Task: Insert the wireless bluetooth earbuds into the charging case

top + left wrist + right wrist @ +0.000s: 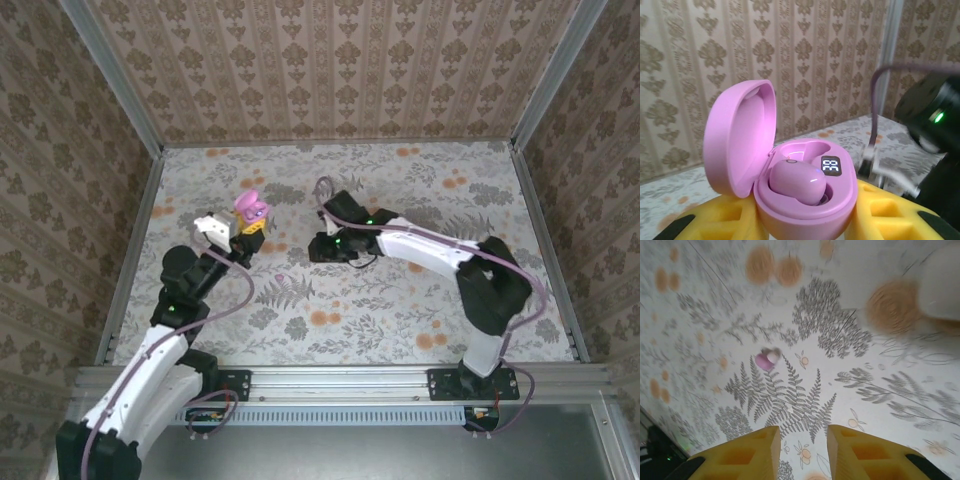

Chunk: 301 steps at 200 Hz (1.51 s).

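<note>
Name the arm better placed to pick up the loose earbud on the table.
Right: the right gripper hangs empty near the earbud, while the left gripper holds the open charging case.

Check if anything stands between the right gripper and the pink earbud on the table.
Nothing visible does: bare floral tabletop is all that separates the right gripper from the small rounded pink earbud.

Glossy smooth pink plastic charging case [740, 145]
</note>
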Available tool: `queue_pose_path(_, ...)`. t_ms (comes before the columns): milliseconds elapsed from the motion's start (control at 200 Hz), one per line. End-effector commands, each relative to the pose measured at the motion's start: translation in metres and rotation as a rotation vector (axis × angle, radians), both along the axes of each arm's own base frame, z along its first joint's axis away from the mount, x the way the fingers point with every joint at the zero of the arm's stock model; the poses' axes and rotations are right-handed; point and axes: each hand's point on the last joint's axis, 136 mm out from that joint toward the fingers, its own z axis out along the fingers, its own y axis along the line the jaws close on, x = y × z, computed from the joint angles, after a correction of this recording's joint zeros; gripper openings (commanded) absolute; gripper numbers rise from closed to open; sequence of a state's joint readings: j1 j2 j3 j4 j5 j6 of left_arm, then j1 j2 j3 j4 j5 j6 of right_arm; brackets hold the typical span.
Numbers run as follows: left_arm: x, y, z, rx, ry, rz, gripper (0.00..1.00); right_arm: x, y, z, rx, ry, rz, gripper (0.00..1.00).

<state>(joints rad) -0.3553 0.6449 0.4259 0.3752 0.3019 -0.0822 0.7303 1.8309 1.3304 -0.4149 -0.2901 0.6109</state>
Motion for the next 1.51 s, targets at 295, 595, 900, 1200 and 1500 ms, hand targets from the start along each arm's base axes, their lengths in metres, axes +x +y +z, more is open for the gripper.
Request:
queue_pose_path(295,-0.021,0.039,0.018,0.043,-0.048,0.17,0.37,-0.004,0.099,-0.022,0.085,0.021,0.328,0.4)
queue_pose_path(595,-0.028,0.041,0.029,0.041,-0.08,0.169,0.37,0.005,0.104,-0.064,-0.027,0.029,0.417,0.41)
queue_pose_path(900,-0.026,0.04,0.027,0.043,-0.079,0.168,0.37,0.002,0.104,-0.086,-0.073,0.048,0.503,0.39)
queue_pose_path(1200,-0.025,0.041,0.026,0.043,-0.08,0.172,0.37,-0.011,0.084,-0.09,-0.172,0.052,0.529,0.36)
queue_pose_path(1500,-0.025,0.04,0.026,0.037,-0.08,0.166,0.37,-0.015,0.077,-0.091,-0.287,0.022,0.548,0.35)
